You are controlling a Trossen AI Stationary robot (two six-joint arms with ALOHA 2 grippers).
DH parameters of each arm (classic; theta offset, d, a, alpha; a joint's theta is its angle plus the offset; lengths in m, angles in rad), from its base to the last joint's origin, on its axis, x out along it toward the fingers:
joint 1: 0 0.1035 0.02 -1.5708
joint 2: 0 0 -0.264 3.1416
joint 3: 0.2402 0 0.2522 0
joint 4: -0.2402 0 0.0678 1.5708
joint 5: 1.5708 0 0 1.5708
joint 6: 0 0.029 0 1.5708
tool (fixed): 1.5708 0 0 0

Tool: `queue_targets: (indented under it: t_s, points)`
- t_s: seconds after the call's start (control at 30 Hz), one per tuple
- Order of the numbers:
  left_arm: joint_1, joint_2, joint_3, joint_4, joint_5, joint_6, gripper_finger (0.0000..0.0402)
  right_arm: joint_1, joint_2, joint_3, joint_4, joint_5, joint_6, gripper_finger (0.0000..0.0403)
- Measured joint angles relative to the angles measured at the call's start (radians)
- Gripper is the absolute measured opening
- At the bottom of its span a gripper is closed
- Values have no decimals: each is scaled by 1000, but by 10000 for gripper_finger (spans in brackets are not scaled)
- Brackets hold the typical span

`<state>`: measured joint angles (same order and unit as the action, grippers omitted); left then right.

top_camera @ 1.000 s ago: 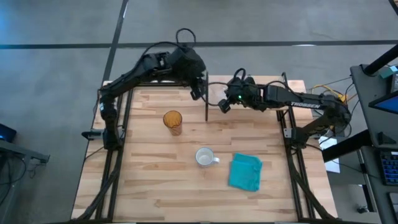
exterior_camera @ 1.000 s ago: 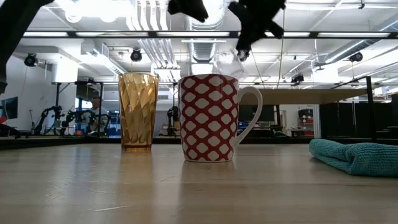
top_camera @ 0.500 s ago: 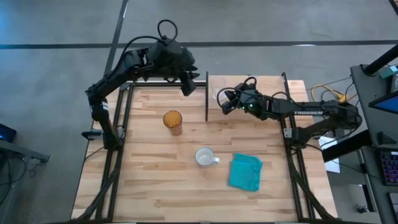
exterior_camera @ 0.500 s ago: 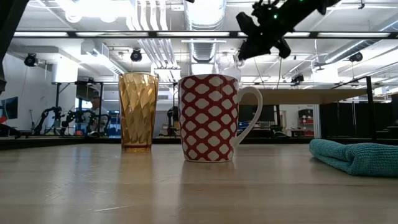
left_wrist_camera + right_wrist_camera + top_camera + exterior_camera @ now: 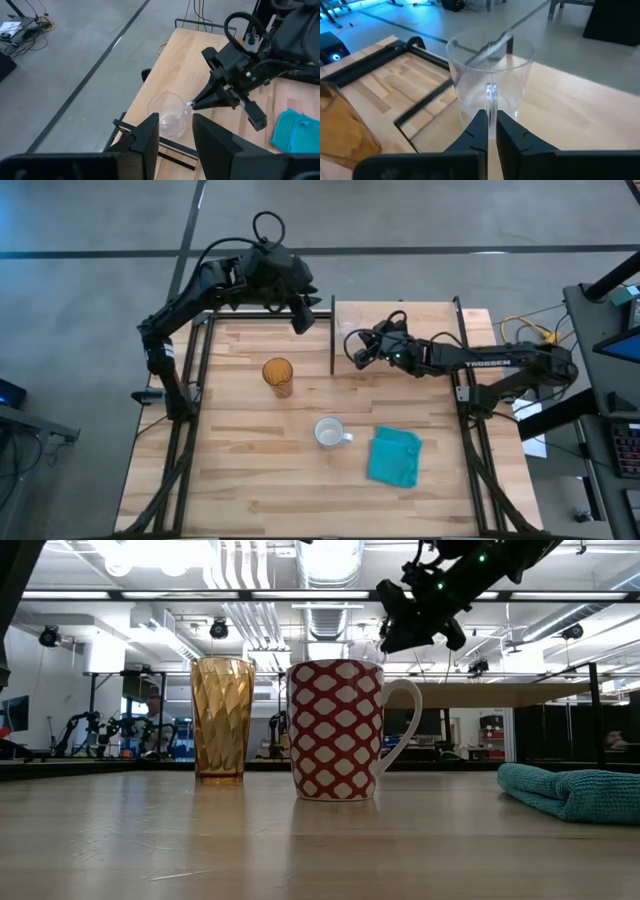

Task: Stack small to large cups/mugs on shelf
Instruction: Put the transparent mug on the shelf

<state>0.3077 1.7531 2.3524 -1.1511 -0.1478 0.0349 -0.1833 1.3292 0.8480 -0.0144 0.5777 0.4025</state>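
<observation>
Showing as clear, glossy glass: cup. Looking translucent amber with faceted, shiny walls: tumbler. Gleaming like glazed ceramic: mug. Lying soft and nubby, teal: cloth. Showing pale matt wood grain: table, shelf.

text: "TROSSEN" | on: right arm | other text: none

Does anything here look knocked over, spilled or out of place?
Nothing stands out. The amber tumbler and mug stand upright; the right gripper pinches the clear cup by its handle on the shelf.
</observation>
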Motion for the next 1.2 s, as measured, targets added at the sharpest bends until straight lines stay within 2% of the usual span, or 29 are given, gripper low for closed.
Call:
queue_targets:
  t_s: [0.47, 0.67, 0.97, 1.2]
  points:
    - [0, 0, 0, 0, -20, 0, 105, 2, 16, -2, -6, -11, 17, 16]
    - [0, 0, 0, 0, -21, 0, 105, 2, -8, 35, -25, -16, -31, 18]
    - [0, 0, 0, 0, -22, 0, 105, 2, -11, 129, -241, -12, -61, 20]
    - [0, 0, 0, 0, -22, 0, 105, 2, -10, 96, -242, -9, -28, 21]
